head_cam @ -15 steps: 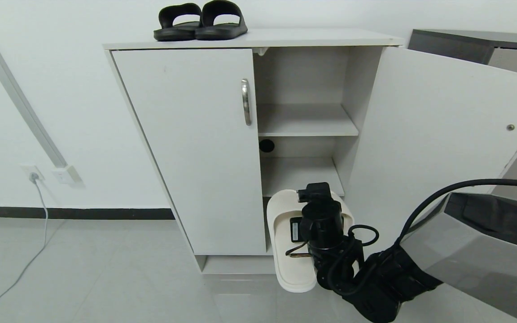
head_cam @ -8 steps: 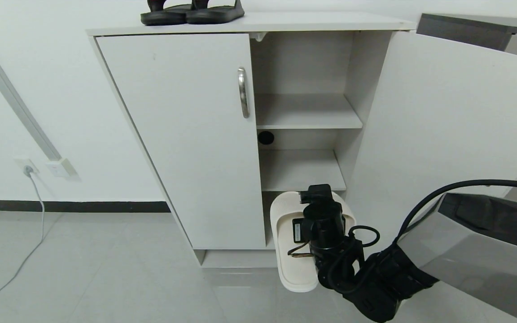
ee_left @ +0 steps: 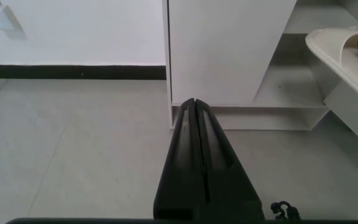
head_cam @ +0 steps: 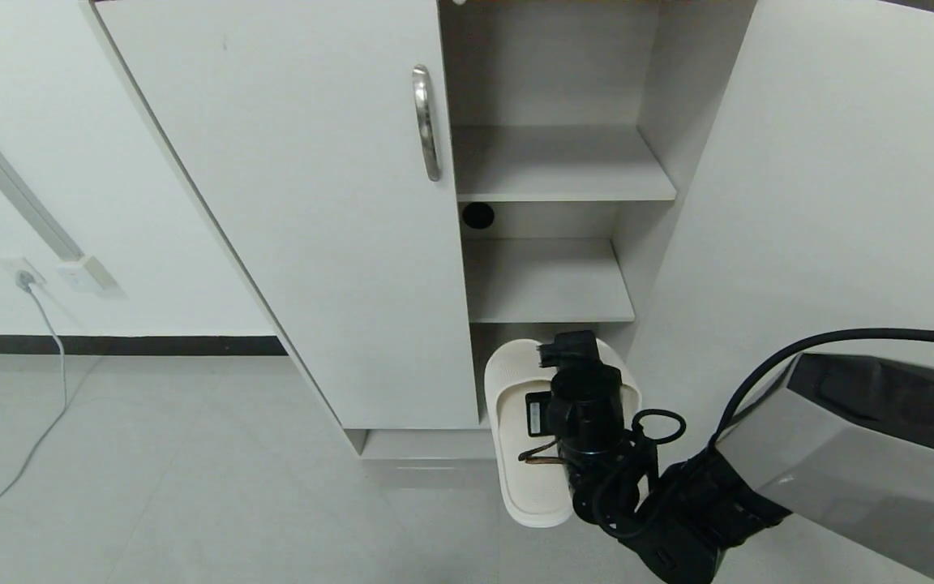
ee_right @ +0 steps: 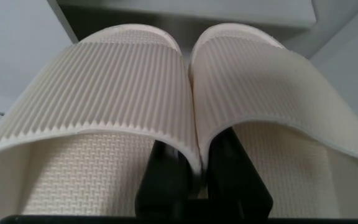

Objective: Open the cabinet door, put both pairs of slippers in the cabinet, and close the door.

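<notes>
The head camera is dipping down along the cabinet (head_cam: 313,203), and the right hand (head_cam: 568,354) is carrying the slippers (head_cam: 528,454) with their toes now showing just under the cabinet's lower shelf (head_cam: 548,280) instead of across its edge. The pair is cream-white with ribbed straps and dimpled footbeds, lying side by side before the cabinet's bottom opening beside its open door (head_cam: 824,203), the right hand gripping both inner strap edges together. The left hand (ee_left: 194,107) is hanging clenched over the floor (ee_left: 73,155) before the cabinet's closed door.
</notes>
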{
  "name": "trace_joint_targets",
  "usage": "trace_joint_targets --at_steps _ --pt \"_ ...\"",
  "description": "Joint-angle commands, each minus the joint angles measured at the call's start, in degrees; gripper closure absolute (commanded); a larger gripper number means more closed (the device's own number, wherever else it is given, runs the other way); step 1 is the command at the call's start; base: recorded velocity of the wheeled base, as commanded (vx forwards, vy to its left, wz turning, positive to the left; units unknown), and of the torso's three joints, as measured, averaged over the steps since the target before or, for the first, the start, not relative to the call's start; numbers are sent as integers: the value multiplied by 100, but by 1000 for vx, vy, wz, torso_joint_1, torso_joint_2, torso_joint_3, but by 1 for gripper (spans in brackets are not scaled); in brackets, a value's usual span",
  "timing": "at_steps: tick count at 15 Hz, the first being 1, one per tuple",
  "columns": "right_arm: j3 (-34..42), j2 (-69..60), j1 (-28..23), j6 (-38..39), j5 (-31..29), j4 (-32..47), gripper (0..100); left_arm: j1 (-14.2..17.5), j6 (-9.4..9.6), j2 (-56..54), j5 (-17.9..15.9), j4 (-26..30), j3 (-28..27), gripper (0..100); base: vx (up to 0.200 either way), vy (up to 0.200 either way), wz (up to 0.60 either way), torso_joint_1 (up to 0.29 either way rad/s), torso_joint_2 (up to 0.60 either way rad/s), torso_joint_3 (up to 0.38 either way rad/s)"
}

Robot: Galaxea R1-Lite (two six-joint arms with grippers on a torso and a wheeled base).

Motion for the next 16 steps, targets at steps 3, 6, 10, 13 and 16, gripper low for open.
trace_joint_targets --at_steps 3,6,10,13,16 --pt "347 -23 16 -904 -9 -1386 100 1 -3 9 4 0 0 100 0 0 0 4 1 -28" --pt "347 -23 -45 -930 -9 -1492 100 1 -3 9 4 0 0 100 0 0 0 0 0 0" --pt "435 -41 -177 -922 -9 -1562 100 1 -12 9 4 0 0 100 0 0 0 0 0 0" --pt "531 -41 -300 -922 -18 -1615 100 1 -12 9 4 0 0 100 0 0 0 0 0 0" --pt "549 -49 -414 -922 -18 -1615 100 1 -12 9 4 0 0 100 0 0 0 0 0 0"
